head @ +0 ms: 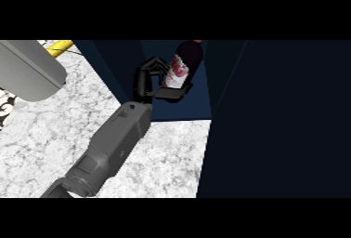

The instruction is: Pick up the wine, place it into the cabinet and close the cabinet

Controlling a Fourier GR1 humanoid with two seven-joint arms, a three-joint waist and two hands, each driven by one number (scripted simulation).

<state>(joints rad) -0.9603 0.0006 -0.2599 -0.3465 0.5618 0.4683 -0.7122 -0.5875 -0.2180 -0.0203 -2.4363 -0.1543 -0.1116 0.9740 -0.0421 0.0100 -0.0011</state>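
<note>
The wine bottle (184,65) is dark with a white and red label. It stands inside the open dark blue cabinet (198,104), in its lit compartment. My left hand (152,81) reaches in from the lower left on a grey forearm. Its fingers curl round the bottle's left side and its thumb lies under the label. The bottle's lower end is hidden behind the thumb. My right hand does not show.
The cabinet's dark door or side panel (281,121) fills the right half of the view. White marbled counter (41,139) lies at the left and below the cabinet. A large grey rounded shape (27,69) and a yellow object (60,46) sit at the upper left.
</note>
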